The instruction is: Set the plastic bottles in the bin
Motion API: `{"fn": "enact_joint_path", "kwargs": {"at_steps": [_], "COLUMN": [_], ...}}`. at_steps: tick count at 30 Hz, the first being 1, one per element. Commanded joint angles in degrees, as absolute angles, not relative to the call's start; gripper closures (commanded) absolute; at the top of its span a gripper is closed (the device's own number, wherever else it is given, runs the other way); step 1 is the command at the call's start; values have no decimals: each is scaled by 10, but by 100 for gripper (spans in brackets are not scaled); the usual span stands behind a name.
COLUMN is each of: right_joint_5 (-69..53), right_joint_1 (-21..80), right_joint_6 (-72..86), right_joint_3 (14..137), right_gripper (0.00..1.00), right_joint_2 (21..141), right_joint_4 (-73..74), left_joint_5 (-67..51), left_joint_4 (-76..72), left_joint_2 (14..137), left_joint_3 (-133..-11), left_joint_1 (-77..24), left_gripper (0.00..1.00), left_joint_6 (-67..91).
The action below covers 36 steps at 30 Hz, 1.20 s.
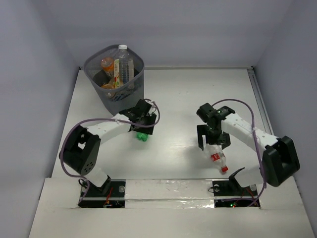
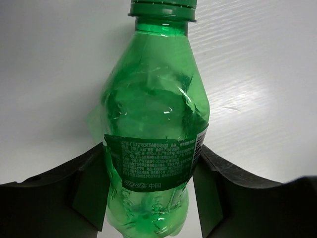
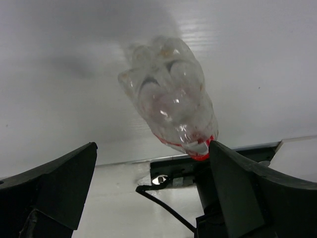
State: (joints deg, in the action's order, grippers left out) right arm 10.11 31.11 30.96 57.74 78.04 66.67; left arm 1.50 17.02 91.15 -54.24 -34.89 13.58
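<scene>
The plastic bottles [image 1: 125, 62] lie in three places. Several stand or lean inside the bin [image 1: 124, 96], the dark mesh basket at the far left of the white bench [image 1: 178, 99]; among them are a tall clear bottle with a white cap and an orange one [image 1: 107, 64].

A green bottle [image 1: 142, 135] [image 2: 153, 124] lies on the bench just in front of the bin, under the left pincer [image 1: 142, 130] [image 2: 151, 183]. In the left wrist view its dark fingers [image 2: 89, 188] lie against both sides of the bottle at the green label, with the cap pointing away from the camera. The pincer looks clamped on the bottle, though how firmly it presses I cannot tell.

A clear bottle with a red label [image 1: 216, 157] [image 3: 171, 104] lies on the bench near the right arm's base, its red cap [image 1: 224, 169] towards the near edge. The right pincer [image 1: 213, 144] [image 3: 153, 153] hangs over its base end with the fingers spread wide apart; the bottle sits close to one finger and well clear of the other.
</scene>
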Motion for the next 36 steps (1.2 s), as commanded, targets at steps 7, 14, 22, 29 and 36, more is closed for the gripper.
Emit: {"fn": "enact_joint_path", "kwargs": {"at_steps": [7, 14, 22, 29, 36], "right_joint_5": [114, 63, 15, -123, -243], "right_joint_1": [296, 296, 296, 296, 296], "right_joint_6": [249, 241, 214, 210, 265], "right_joint_3": [601, 577, 599, 661, 779], "right_gripper": [5, 38, 47, 48, 46], "right_joint_2": [937, 941, 797, 679, 656], "right_joint_4": [578, 526, 510, 458, 369], "left_joint_5": [-20, 43, 83, 128, 191], "left_joint_4": [230, 308, 348, 348, 353], "left_joint_2": [734, 715, 770, 837, 903], "left_joint_3": [-655, -877, -1090, -1134, -1159], "left_joint_1": [-358, -352, -217, -99, -80], "left_gripper": [67, 66, 65, 65, 19], "left_joint_6": [155, 170, 194, 221, 227]}}
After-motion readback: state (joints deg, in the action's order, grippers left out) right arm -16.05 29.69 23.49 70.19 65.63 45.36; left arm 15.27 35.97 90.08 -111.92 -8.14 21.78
